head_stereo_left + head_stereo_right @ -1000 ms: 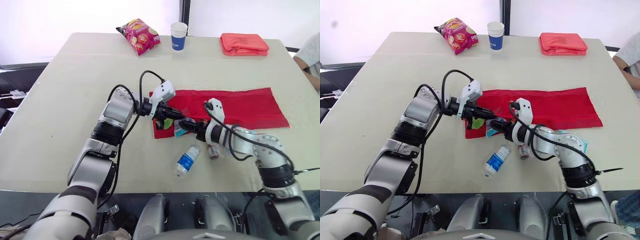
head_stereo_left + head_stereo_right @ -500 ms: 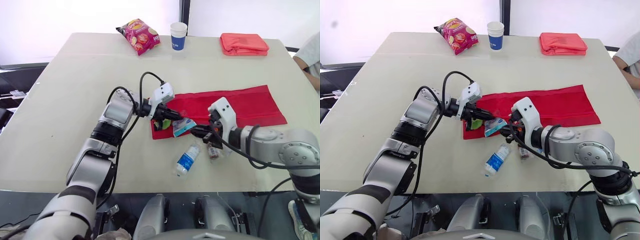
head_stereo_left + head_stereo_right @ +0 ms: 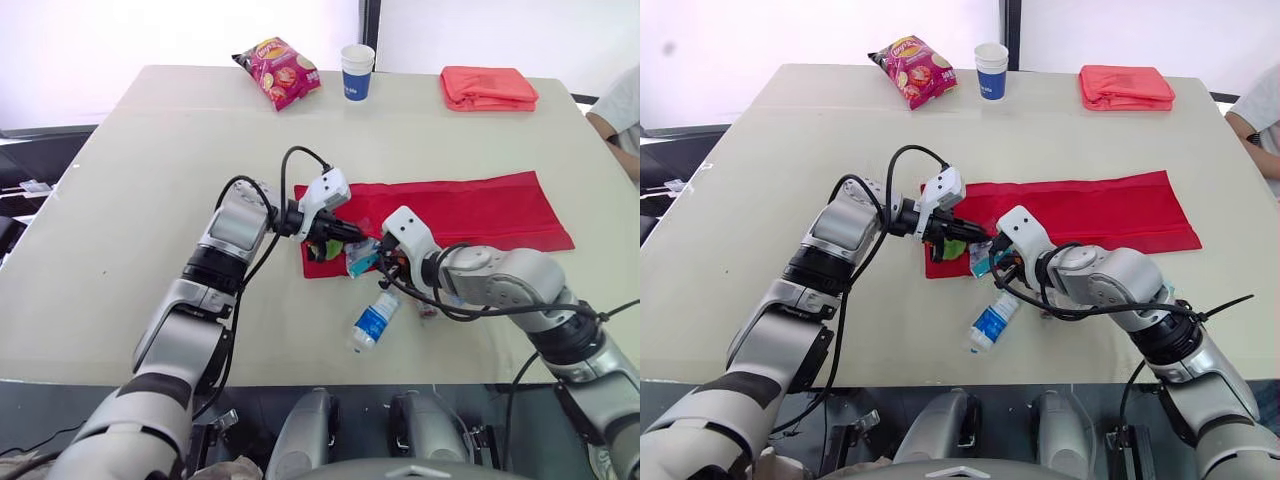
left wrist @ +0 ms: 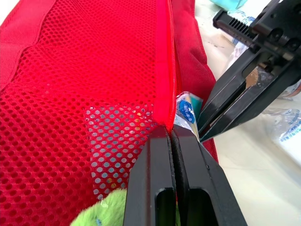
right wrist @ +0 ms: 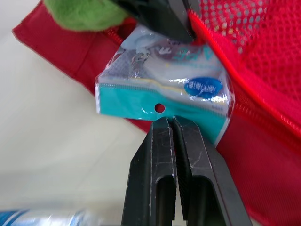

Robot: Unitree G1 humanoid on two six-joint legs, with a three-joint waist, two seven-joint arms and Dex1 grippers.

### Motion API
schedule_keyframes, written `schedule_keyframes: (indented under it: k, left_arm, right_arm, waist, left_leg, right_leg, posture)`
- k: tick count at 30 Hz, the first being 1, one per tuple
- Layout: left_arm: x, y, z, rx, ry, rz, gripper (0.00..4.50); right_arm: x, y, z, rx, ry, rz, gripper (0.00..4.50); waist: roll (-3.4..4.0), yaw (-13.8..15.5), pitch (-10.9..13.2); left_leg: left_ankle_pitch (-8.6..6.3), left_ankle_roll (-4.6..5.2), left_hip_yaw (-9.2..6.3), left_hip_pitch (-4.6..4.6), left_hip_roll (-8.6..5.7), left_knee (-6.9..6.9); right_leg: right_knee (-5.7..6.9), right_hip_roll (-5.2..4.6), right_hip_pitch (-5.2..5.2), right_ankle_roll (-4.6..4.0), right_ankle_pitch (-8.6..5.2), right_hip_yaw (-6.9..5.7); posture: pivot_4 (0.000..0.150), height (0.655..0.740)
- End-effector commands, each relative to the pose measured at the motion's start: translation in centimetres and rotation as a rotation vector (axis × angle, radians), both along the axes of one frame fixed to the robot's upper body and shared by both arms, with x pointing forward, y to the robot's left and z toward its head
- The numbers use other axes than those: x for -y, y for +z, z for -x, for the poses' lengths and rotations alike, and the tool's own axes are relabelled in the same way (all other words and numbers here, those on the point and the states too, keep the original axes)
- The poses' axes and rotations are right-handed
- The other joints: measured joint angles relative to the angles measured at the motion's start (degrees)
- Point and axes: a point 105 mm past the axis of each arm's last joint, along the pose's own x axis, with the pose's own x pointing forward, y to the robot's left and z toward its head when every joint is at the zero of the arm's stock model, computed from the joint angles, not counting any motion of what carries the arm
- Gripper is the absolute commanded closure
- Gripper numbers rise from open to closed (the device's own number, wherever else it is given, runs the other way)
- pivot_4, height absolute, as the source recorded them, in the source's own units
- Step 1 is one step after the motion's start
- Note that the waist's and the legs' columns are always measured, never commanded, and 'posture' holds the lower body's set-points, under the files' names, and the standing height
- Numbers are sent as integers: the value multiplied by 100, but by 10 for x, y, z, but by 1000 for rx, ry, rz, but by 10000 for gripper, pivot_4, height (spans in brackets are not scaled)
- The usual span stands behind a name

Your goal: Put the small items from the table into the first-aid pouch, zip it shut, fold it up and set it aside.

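The red first-aid pouch (image 3: 460, 210) lies unfolded across the table's middle. My left gripper (image 3: 345, 232) is shut on the zipper edge of its mesh flap (image 4: 94, 70) at the pouch's left end, holding the pocket up. A teal packet (image 5: 160, 94) sits at that opening, partly under the flap. My right gripper (image 5: 171, 121) is shut on the packet's near edge. A green item (image 4: 113, 209) lies outside the mesh. On the table in front of the pouch lie a small blue-labelled bottle (image 3: 374, 322) and a small vial (image 3: 428, 305).
At the table's far edge are a red snack bag (image 3: 278, 72), a blue and white paper cup (image 3: 357, 72) and a folded coral cloth (image 3: 488, 88). A person's arm (image 3: 622, 115) shows at the far right.
My right arm drew back and swung its elbow out, then brought the gripper back and shut it on the packet at the pocket opening. The left gripper kept its hold on the flap.
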Motion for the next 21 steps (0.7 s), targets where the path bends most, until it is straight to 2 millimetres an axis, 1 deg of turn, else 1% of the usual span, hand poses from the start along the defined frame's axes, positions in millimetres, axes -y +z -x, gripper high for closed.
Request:
schedule_keyframes:
  k: [1,7,10,13,19,21]
  left_arm:
    - [9,9,6,34,-41,28,45000]
    - [7,6,7,30,-39,24,45000]
    - [8,5,7,32,-39,24,45000]
    - [7,5,6,41,-34,20,45000]
    - [2,6,4,49,-18,15,45000]
    - [1,6,4,50,-15,14,45000]
  right_arm:
    - [-14,9,-13,66,-9,-41,43334]
    - [-21,15,-29,107,-55,-76,43334]
    - [-26,13,-34,113,-66,-83,43334]
    - [-35,12,-26,85,-5,-107,43334]
    - [-25,24,-2,39,87,-152,43334]
    - [-24,27,7,30,118,-168,43334]
  waist:
    - [0,0,0]
    - [1,1,-1]
    - [2,-5,-2]
    - [3,-7,-2]
    - [3,1,-2]
    - [3,3,-2]
  left_leg:
    - [0,0,0,0,1,0]
    - [1,-1,-1,1,-1,1]
    - [1,-2,-1,3,-1,1]
    - [4,-6,0,7,-1,1]
    - [4,-7,-4,2,-1,0]
    - [4,-7,-5,1,-1,0]
  right_leg:
    - [0,1,0,0,0,-1]
    - [2,0,1,0,0,-2]
    - [3,0,1,0,0,-2]
    - [2,1,2,0,0,-1]
    - [5,1,1,0,0,-3]
    - [4,0,1,0,0,-4]
  posture:
    - [1500,7395]
    - [1500,7395]
    - [1500,7395]
    - [1500,7395]
    - [1500,7395]
    - [1500,7395]
